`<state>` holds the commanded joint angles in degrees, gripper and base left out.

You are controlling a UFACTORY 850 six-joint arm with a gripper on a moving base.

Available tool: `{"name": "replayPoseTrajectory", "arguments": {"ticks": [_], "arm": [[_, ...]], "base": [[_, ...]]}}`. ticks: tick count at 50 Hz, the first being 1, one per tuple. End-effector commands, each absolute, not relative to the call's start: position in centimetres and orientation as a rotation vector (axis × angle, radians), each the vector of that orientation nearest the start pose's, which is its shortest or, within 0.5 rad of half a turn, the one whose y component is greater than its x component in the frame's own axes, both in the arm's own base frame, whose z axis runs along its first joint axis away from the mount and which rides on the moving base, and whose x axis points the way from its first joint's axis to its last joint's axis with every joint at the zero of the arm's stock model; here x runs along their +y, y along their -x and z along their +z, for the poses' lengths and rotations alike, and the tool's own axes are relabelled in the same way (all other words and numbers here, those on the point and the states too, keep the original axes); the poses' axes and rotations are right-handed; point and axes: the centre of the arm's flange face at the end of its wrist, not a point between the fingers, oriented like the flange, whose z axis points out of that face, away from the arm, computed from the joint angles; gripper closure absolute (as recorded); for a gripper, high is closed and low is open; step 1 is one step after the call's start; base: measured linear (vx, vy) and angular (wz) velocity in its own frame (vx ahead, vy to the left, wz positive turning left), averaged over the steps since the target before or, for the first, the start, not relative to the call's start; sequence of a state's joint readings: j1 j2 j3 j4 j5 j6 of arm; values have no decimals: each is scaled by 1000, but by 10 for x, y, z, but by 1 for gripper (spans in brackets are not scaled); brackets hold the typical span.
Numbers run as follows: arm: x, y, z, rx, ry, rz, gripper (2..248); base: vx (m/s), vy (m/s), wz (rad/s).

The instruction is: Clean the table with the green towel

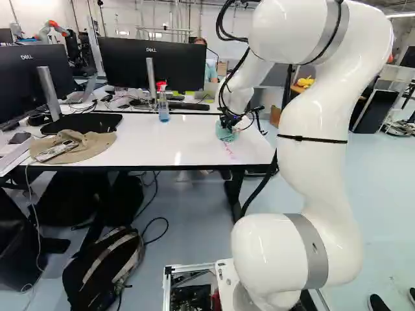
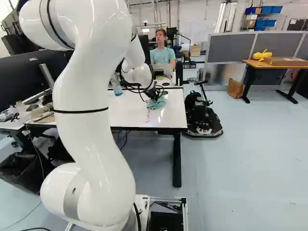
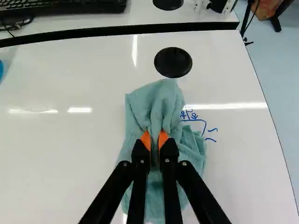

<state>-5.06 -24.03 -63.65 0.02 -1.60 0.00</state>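
Note:
Pinched up from the white tabletop (image 1: 188, 146), the blue-green towel (image 3: 156, 100) is held by my gripper (image 1: 228, 122) near the table's right end. In the wrist view both fingers of my gripper (image 3: 155, 142) close on a fold of it, while its loose parts spread on the table under and beside them. Blue pen marks (image 3: 201, 123) lie right beside the towel. Pinkish-red writing (image 2: 148, 117) shows on the tabletop on the base's side of the towel; whether it reaches under the cloth is hidden.
A spray bottle (image 1: 163, 103) stands left of the gripper in the left base view. A brown cap (image 1: 84, 146), monitors (image 1: 152, 65) and a keyboard (image 3: 60, 6) are on the tables. A black backpack (image 1: 107, 265) lies on the floor. Another robot (image 1: 52, 27) stands far back.

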Motion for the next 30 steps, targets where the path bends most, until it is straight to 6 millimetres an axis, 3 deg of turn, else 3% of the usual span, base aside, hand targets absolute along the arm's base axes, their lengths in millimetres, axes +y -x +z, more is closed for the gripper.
{"name": "replayPoseTrajectory", "arguments": {"ticks": [30], "arm": [[-57,-597,417,143,2997,-1031,212]], "base": [[0,0,0]]}}
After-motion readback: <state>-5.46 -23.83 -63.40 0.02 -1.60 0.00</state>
